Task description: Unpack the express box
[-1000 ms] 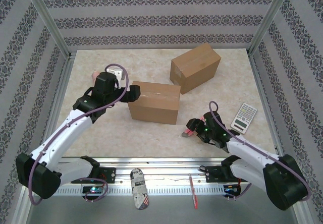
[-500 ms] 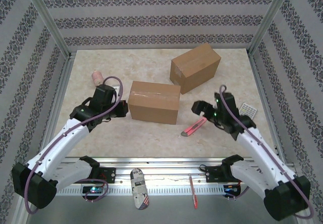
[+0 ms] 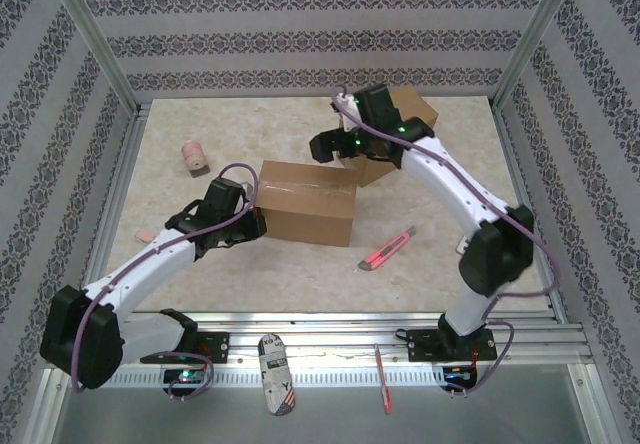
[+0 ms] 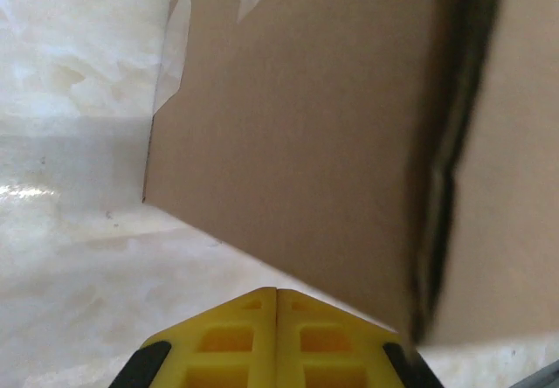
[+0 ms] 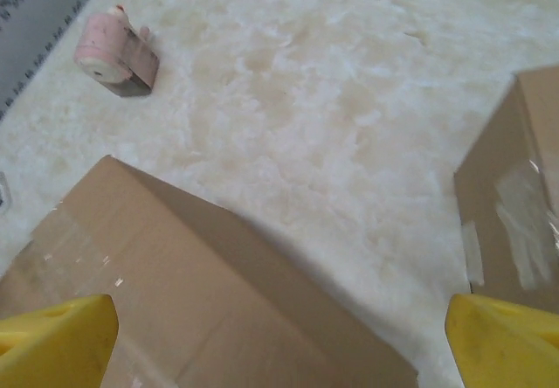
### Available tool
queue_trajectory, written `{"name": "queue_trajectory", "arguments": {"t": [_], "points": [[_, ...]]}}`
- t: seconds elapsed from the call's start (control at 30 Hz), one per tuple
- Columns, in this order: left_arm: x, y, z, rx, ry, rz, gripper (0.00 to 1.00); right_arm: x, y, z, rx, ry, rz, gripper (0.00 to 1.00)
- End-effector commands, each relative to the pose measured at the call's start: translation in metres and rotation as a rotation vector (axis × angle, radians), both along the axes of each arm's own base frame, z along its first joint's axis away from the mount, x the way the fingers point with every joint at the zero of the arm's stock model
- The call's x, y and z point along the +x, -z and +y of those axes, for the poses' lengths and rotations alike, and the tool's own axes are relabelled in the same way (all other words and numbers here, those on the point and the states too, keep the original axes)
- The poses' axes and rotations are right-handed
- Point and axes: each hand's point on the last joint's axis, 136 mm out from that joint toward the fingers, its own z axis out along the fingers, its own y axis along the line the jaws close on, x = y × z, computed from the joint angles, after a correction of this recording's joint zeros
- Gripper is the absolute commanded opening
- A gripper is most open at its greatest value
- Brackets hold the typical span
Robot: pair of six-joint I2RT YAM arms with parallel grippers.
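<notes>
Cardboard, taped along its top, the box [image 3: 305, 202] sits mid-table. The left gripper [image 3: 257, 225] is clenched on nothing at the box's left end, and whether it touches is unclear. The right gripper [image 3: 321, 151] hangs spread wide above the far edge, its arm hiding part of a second box [image 3: 415, 112].

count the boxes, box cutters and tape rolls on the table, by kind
cardboard boxes: 2
box cutter: 1
pink tape roll: 1
total: 4
</notes>
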Motion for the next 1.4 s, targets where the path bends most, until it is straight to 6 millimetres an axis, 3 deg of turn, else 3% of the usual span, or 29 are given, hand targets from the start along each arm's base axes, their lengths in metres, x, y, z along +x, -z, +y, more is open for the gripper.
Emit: {"name": "queue_trajectory", "arguments": {"t": [0.0, 0.17, 0.47, 0.63, 1.1, 1.27, 1.37], "points": [[0.014, -0.002, -0.005, -0.033, -0.027, -0.039, 0.0, 0.003, 0.015, 0.014, -0.036, -0.107, 0.044, 0.96], [0.024, 0.006, -0.003, 0.001, -0.041, -0.041, 0.0, -0.004, 0.035, 0.034, 0.044, -0.151, 0.142, 0.94], [0.041, 0.006, 0.0, 0.068, -0.05, -0.052, 0.0, -0.04, 0.06, 0.037, 0.169, -0.125, 0.255, 0.92], [0.047, 0.004, 0.001, 0.088, -0.052, -0.06, 0.0, -0.054, 0.062, 0.038, 0.208, -0.109, 0.271, 0.91], [0.056, -0.015, 0.014, 0.174, -0.071, -0.094, 0.01, -0.066, 0.073, 0.031, 0.238, 0.067, 0.344, 0.89], [0.039, -0.022, 0.039, 0.236, -0.156, -0.053, 0.28, -0.064, 0.073, 0.027, 0.25, 0.147, 0.337, 0.9], [0.024, -0.029, 0.043, 0.215, -0.17, -0.038, 0.45, -0.064, 0.069, 0.025, 0.256, 0.171, 0.323, 0.9]]}}
